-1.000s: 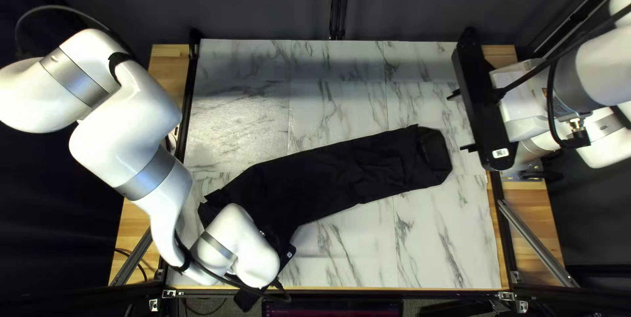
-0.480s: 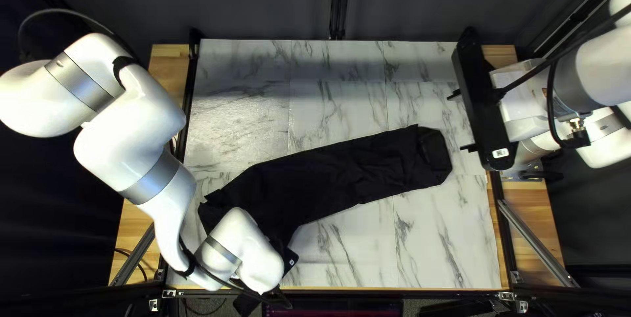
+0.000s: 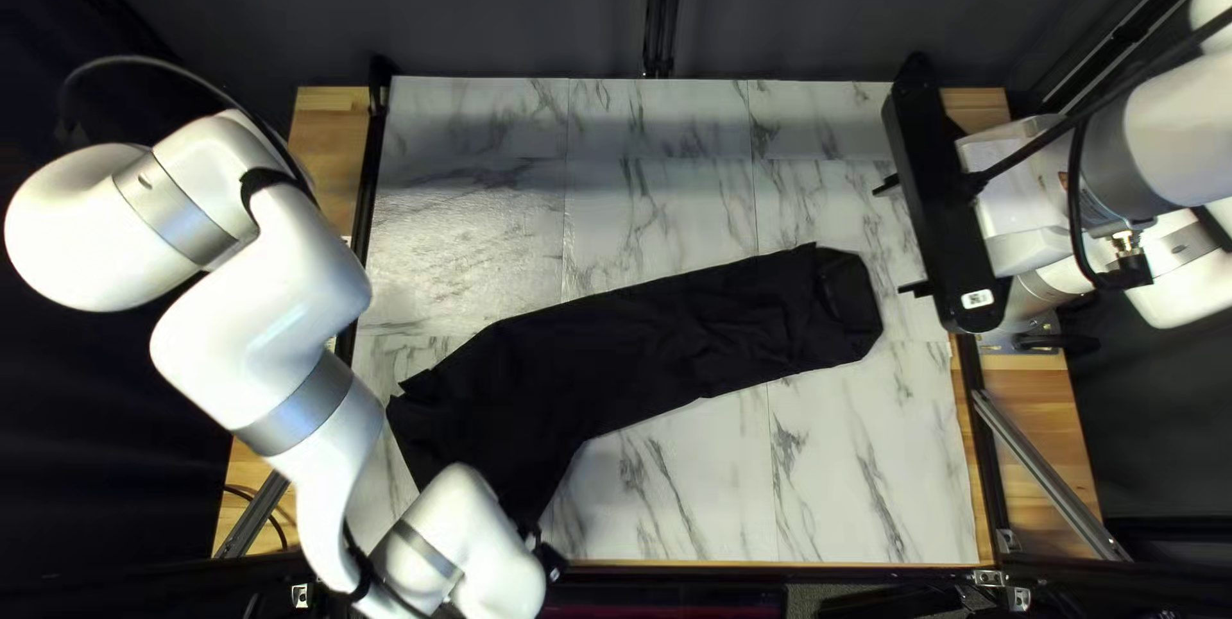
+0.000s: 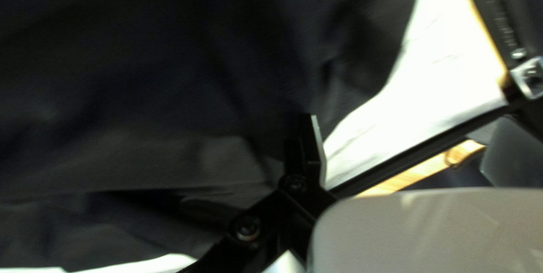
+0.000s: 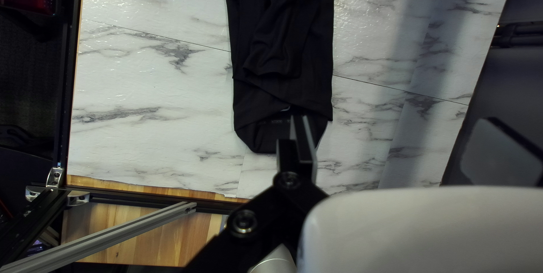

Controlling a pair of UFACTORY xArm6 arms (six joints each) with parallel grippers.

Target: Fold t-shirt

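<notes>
Danger at seven o'clock: one shallow grab could drag the whole fold askew!
The long, narrow black cloth t-shirt [image 3: 667, 350] stretches from seven to three o'clock; the left gripper [image 4: 406, 118], fingers wide, empty, might catch one layer only. The black metal rail [image 3: 796, 573] at six could snag it, white jointed left arm [image 3: 276, 343] overhead; right gripper [image 3: 895, 238] gapes empty at three, beside the hem.
</notes>
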